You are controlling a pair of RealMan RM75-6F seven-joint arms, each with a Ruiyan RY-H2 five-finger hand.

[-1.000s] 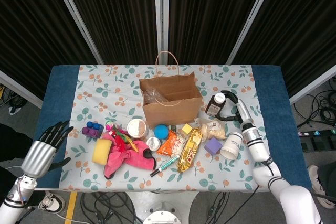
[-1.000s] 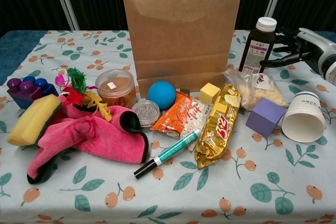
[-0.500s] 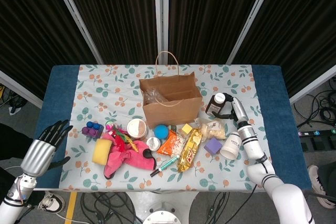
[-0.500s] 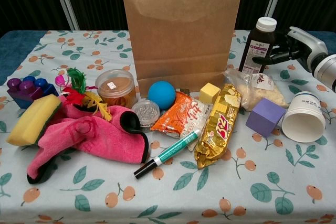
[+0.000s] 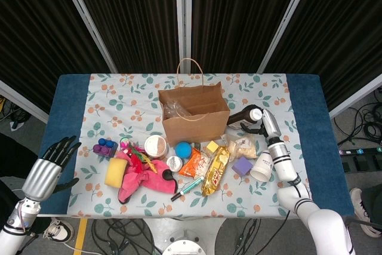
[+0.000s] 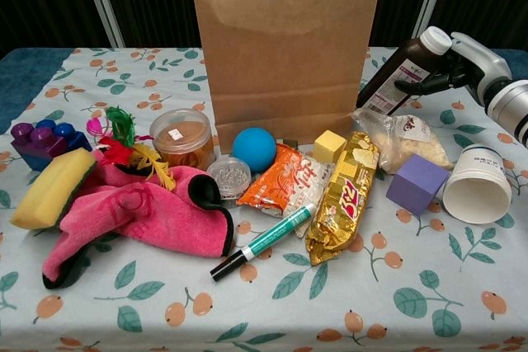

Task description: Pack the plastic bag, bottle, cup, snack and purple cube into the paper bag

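We judge the brown bottle point(image 6: 394, 77) rigid, smooth and rather top-heavy, best taken around its body below the white cap. It leans tilted, cap towards our right hand point(image 6: 472, 62), base near the paper bag point(image 6: 285, 43). The fingers point(image 6: 427, 82) curl against its neck and upper side; whether they truly clasp it we cannot tell. Our left hand point(image 5: 49, 164) rests spread, holding nothing.

At the lower left of the head view, the left hand point(image 5: 52, 160) has black fingers, a ribbed silver-grey back and a white forearm. At the right, the right hand point(image 5: 267, 125) has a silver-white shell with dark fingers point(image 6: 419, 82), a black band at the wrist and a glossy white arm.
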